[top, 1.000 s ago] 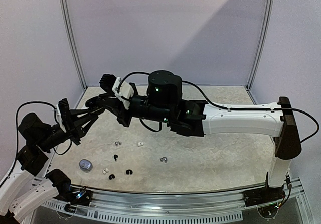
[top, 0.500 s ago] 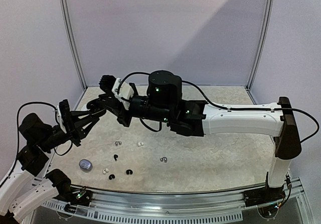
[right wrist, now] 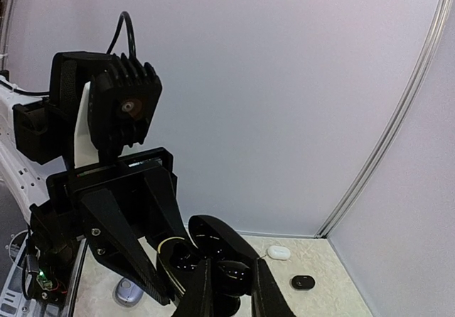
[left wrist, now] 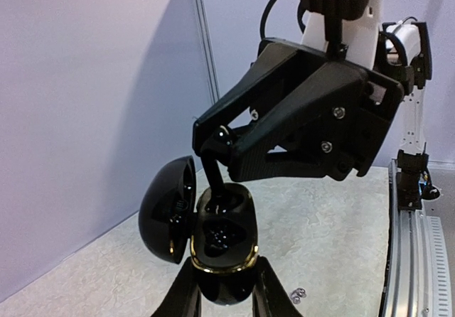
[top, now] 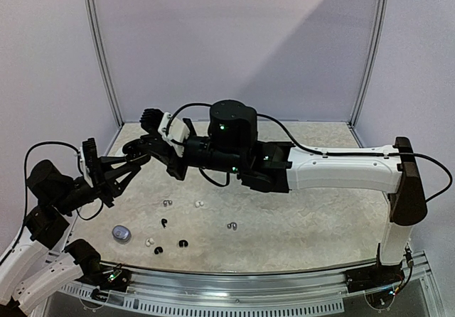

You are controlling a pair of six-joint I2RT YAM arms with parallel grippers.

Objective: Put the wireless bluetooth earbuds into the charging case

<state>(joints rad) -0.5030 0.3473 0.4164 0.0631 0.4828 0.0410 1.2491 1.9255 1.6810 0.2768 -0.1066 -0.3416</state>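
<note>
A glossy black charging case point(left wrist: 222, 240) with a gold rim is held above the table, its lid point(left wrist: 168, 210) hinged open to the left. My left gripper point(left wrist: 226, 283) is shut on the case's lower body. From above, my right gripper point(left wrist: 215, 187) reaches its tips close to the upper cavity. In the right wrist view my right gripper point(right wrist: 233, 283) is shut on a small black earbud point(right wrist: 236, 273) right at the open case point(right wrist: 176, 253). From the top view, the two grippers, left point(top: 119, 168) and right point(top: 135, 149), meet at the far left. Several loose earbuds point(top: 183, 244) lie on the table.
A silver-grey case point(top: 121, 232) lies near the left front edge. Near the left wall rest a white case point(right wrist: 279, 252) and a black case point(right wrist: 303, 282). A silvery earbud pair point(left wrist: 296, 293) lies under the held case. The right arm point(top: 341, 171) spans the table.
Almost nothing: the left arm with the case has shifted very slightly; the right gripper stays at the case opening.
</note>
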